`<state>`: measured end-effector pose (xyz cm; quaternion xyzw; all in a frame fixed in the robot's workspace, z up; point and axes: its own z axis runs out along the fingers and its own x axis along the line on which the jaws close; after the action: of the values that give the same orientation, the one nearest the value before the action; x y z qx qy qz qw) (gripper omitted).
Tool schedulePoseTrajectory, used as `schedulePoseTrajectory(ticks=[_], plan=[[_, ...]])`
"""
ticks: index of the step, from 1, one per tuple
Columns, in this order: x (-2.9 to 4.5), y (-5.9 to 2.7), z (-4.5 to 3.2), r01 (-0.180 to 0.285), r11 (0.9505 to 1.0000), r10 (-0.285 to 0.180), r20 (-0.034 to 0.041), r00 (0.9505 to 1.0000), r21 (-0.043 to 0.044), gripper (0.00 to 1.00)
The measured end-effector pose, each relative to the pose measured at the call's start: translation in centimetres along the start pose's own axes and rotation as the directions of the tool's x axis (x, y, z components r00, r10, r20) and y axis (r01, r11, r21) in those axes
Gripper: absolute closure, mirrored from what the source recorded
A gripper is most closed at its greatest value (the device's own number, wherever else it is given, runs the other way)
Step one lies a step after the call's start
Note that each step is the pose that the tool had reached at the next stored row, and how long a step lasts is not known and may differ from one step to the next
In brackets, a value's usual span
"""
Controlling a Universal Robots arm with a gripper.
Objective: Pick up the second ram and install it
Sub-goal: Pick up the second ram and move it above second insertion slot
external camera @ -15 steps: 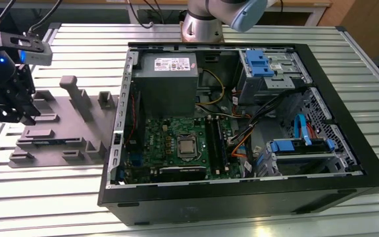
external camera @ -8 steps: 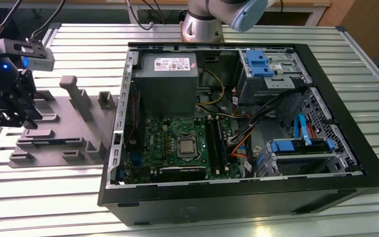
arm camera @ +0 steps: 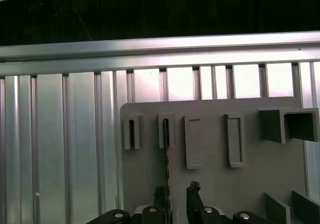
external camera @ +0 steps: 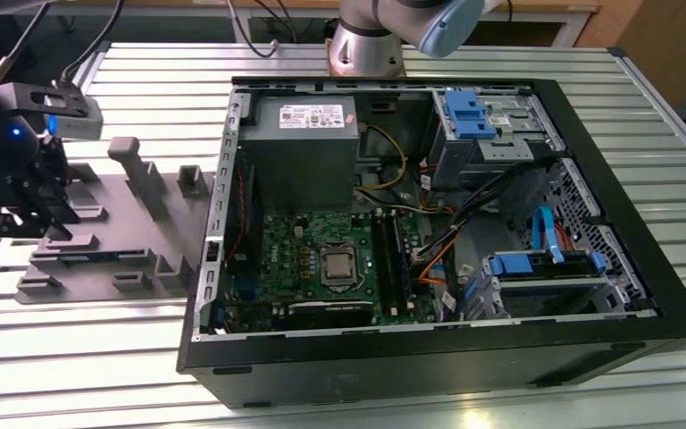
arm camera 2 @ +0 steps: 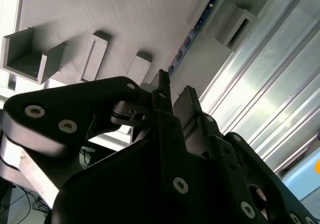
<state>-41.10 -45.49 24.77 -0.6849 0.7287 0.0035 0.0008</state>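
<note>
The gripper (arm camera: pixel 176 189) sits closest to the lens in both wrist views, its black linkages and screw heads crowding the second wrist view. Its jaws are released, set apart wider than the thin board below them and not clamped on it. Whether either fingertip (arm camera: pixel 192 186) touches that board cannot be told.

The slatted aluminium surface (external camera: pixel 81 357) carries everything. On it, from the middle towards the edge at the exterior view's right, lies an open black computer case (external camera: pixel 439 362) with its inside facing up. Within the case are a gray power supply (external camera: pixel 301 147), a green motherboard (external camera: pixel 319 259) and blue-trimmed drive cages (external camera: pixel 474 116). The arm's base (external camera: pixel 364 49) stands on the surface's far edge, just behind the case.

Beside the case, near the surface's edge at the exterior view's left, lies the gray holder (arm camera: pixel 215 184), a flat plate with raised blocks and slotted posts. The gripper hangs over it there.

The second ram (arm camera: pixel 166 159) stands on edge in the gray holder, both ends seated in slotted posts below the gripper, much nearer one fingertip than the other. In the second wrist view, blue and dark parts show along its face.
</note>
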Motion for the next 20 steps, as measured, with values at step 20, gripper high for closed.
schedulePoseTrajectory(ticks=[20], plan=[[0.62,-0.05,3.01,0.003,1.0000,-0.003,0.0003,1.0000,0.0022,0.69]])
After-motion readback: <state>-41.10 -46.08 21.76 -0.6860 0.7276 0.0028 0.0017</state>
